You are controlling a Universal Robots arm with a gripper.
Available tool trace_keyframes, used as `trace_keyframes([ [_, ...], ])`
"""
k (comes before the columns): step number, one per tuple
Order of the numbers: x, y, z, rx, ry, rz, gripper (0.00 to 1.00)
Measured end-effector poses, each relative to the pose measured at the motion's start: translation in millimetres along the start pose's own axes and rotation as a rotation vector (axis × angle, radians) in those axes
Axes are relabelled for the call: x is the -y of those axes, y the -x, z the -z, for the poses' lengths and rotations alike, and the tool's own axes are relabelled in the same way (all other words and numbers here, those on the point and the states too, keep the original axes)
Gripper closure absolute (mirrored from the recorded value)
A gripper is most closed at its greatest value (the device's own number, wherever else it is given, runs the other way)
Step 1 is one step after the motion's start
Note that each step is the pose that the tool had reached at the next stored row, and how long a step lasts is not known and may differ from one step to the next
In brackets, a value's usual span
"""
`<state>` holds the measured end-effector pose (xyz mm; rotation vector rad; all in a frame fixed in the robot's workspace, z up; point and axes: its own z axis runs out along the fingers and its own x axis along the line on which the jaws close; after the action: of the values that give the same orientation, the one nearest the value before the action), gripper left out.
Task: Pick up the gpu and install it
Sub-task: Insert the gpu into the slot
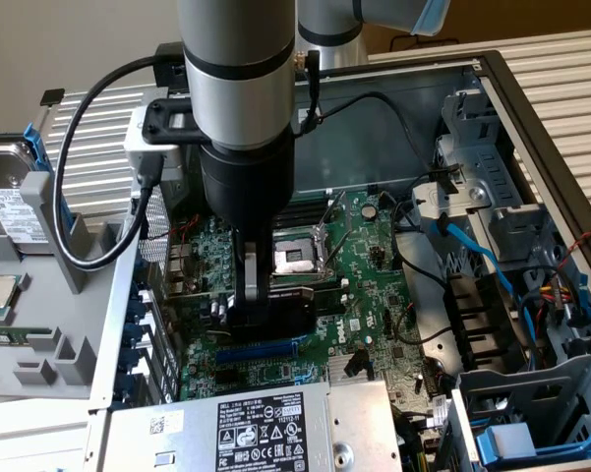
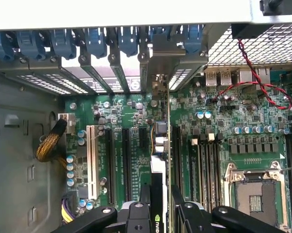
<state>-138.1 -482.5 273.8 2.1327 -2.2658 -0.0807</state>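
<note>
One hand (image 2: 159, 206) clamps the gpu (image 2: 158, 167) edge-on — slots (image 2: 127, 160) close alongside.

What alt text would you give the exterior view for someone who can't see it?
A grey robot arm reaches down into an open computer case, its tool gripping the gpu, a small black card, over the green motherboard. A silver power supply lies in the foreground.

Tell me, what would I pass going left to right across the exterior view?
First a hard drive, then a looping black cable, then the pincer gripping the gpu, then a blue cable.
</note>
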Motion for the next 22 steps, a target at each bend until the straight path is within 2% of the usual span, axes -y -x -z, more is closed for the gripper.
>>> trace_keyframes([
  [3,0.1,-0.5,-0.5,-0.0002,0.0043,0.000,0.73],
  [22,1.0,-1.6,-1.1,-0.0003,0.0045,0.000,0.73],
])
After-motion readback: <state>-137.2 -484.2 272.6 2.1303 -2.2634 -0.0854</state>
